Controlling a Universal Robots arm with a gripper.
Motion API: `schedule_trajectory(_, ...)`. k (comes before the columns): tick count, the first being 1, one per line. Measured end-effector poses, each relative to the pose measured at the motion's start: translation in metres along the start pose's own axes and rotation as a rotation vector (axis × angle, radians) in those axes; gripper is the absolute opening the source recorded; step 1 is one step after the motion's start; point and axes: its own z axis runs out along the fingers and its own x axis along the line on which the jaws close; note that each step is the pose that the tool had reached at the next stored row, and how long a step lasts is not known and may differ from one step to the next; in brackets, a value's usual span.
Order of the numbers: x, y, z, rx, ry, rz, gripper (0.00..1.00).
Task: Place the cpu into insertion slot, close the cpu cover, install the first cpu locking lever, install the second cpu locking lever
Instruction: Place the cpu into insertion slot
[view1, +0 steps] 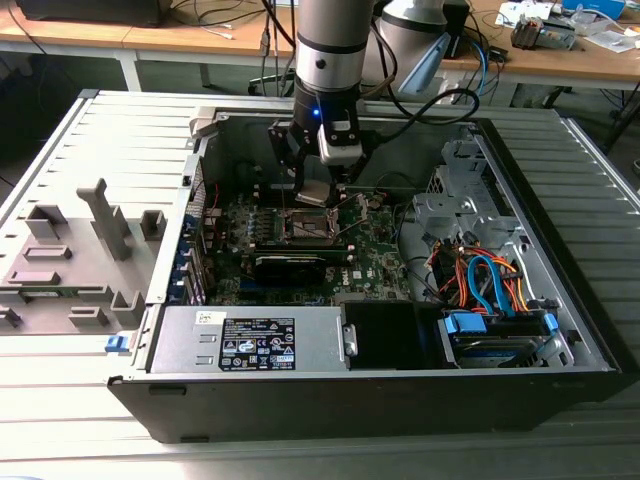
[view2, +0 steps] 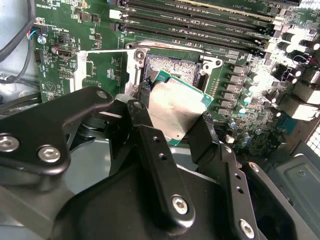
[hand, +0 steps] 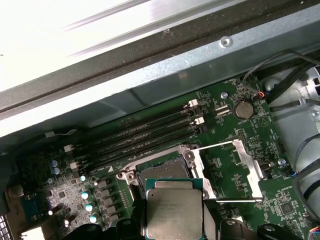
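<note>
Cpu (view2: 177, 102), one, gripped by hand (view2: 171, 114) above one insertion slot (view2: 172, 65).

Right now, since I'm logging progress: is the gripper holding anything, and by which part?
Yes: the gripper holds the processor chip by two opposite edges, just above the open socket.

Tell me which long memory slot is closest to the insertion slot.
The outermost memory slot, running beside the insertion slot and its silver rim; the others lie beyond it.
</note>
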Motion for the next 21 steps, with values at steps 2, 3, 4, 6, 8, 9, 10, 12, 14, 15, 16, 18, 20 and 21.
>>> schedule_trajectory(2, 0.0, 0.0, 0.0, -0.0002, 0.0, 0.008, 0.55)
schedule_trajectory(3, 0.0, 0.0, 0.0, -0.0003, 0.0001, 0.013, 0.55)
schedule_trajectory(4, 0.0, 0.0, 0.0, -0.0004, 0.0001, 0.017, 0.55)
schedule_trajectory(6, 0.0, 0.0, 0.0001, -0.0005, 0.0001, 0.024, 0.55)
schedule_trajectory(8, 0.0, 0.0, 0.0001, -0.0006, 0.0001, 0.03, 0.55)
schedule_trajectory(9, 0.0, 0.0, 0.0001, -0.0007, 0.0001, 0.033, 0.55)
schedule_trajectory(10, 0.0, 0.0, 0.0001, -0.0007, 0.0001, 0.035, 0.55)
schedule_trajectory(12, 0.0, 0.0, 0.0001, -0.0008, 0.0001, 0.042, 0.55)
schedule_trajectory(14, 0.0, 0.0, 0.0001, -0.0009, 0.0002, 0.049, 0.55)
schedule_trajectory(15, 0.0, 0.0, 0.0001, -0.001, 0.0002, 0.051, 0.55)
schedule_trajectory(16, 0.0, 0.0, 0.0001, -0.001, 0.0002, 0.054, 0.55)
schedule_trajectory(18, 0.0, 0.0, 0.0001, -0.0011, 0.0002, 0.059, 0.55)
schedule_trajectory(20, 0.0, 0.0, 0.0001, -0.0011, 0.0002, 0.063, 0.55)
schedule_trajectory(21, 0.0, 0.0, 0.0001, -0.0012, 0.0002, 0.065, 0.55)
